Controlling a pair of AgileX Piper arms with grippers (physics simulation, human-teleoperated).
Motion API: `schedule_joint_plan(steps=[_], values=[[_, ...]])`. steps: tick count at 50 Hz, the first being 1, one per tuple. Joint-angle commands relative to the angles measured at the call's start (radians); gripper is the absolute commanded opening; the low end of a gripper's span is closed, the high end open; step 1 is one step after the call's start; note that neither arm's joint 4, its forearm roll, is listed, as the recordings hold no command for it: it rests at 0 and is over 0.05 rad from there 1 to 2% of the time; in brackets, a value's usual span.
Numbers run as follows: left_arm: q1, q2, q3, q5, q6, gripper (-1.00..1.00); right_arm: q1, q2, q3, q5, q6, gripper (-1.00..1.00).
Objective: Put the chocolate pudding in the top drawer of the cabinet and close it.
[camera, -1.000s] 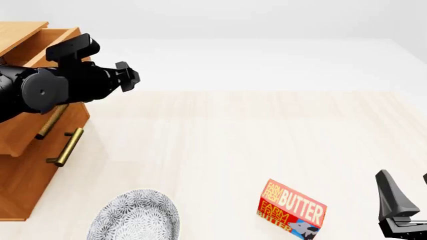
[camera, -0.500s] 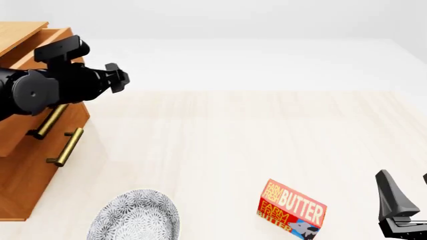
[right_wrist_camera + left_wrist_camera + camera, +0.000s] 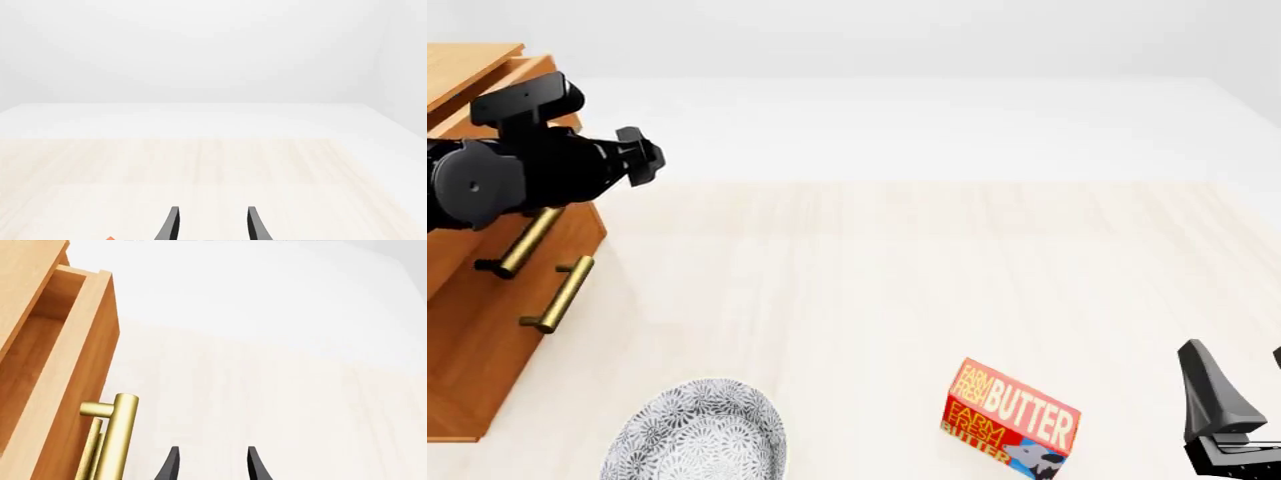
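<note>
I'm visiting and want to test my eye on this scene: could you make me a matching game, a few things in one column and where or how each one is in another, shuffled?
Things:
1. top drawer
2. butter box
3. patterned plate
4. left gripper

Places or states:
A. red and orange, on the table near the right arm
B. grey and white, at the near edge in front of the cabinet
C. open, holding nothing, beside the brass handle
D. pulled partly out, light-brown wood

Pairs: 1-D, 2-A, 3-B, 4-C
</note>
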Motion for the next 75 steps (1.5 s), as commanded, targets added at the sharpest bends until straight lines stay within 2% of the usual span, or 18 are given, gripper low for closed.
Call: schedule_joint_plan(steps=[1, 48, 75], values=[[0.029, -0.004, 0.012, -0.009, 0.01, 1.0, 0.0, 0.0, 0.0, 0.0, 0.0, 1.0], [0.154, 0.04, 0.018, -0.044, 0.073, 1.0, 0.0, 0.0, 0.0, 0.0, 0.0, 1.0], [0.239, 0.002, 0.022, -0.032, 0.126, 1.0, 0.0, 0.0, 0.0, 0.0, 0.0, 1.0]])
